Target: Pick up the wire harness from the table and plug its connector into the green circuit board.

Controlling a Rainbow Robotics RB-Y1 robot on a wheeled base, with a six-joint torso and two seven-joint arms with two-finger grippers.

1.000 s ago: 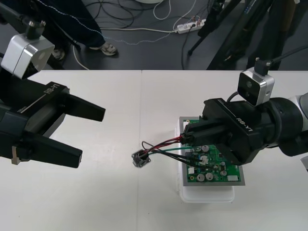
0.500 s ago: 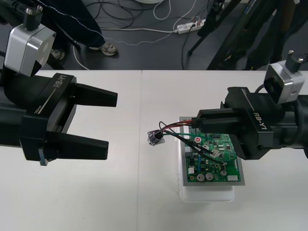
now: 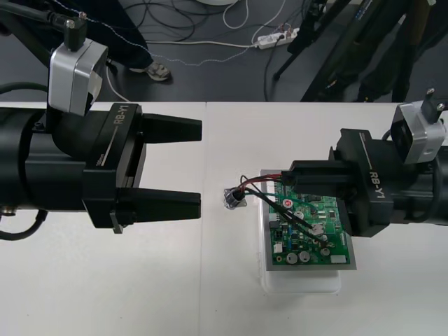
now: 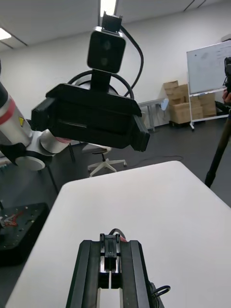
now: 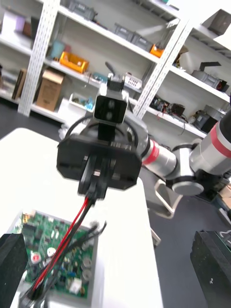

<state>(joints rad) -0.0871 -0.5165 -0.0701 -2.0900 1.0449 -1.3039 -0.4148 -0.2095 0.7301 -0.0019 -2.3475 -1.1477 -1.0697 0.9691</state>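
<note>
My right gripper [image 3: 287, 178] is shut on the black plug [image 4: 109, 251] of the wire harness [image 3: 262, 187], held over the far left part of the green circuit board [image 3: 311, 234]. Red, black and green wires trail from it. The round metal socket [image 3: 233, 199] sits at the wires' end, just left of the board. My left gripper [image 3: 201, 166] is open, level with the socket and a short way to its left, pointing at the right gripper. In the left wrist view the fingers [image 5: 12, 264] stand far apart, with the right gripper [image 5: 98, 166], the wires [image 5: 67, 240] and the board [image 5: 50, 250] between them.
The board rests on a white base [image 3: 301, 283] right of the table's middle. Dark floor with cables lies beyond the far table edge [image 3: 231, 103]. Bare table stretches along the near side.
My left gripper has swung right, toward the socket. The right gripper has drawn back to the right with the plug, pulling the socket up and closer to the board.
</note>
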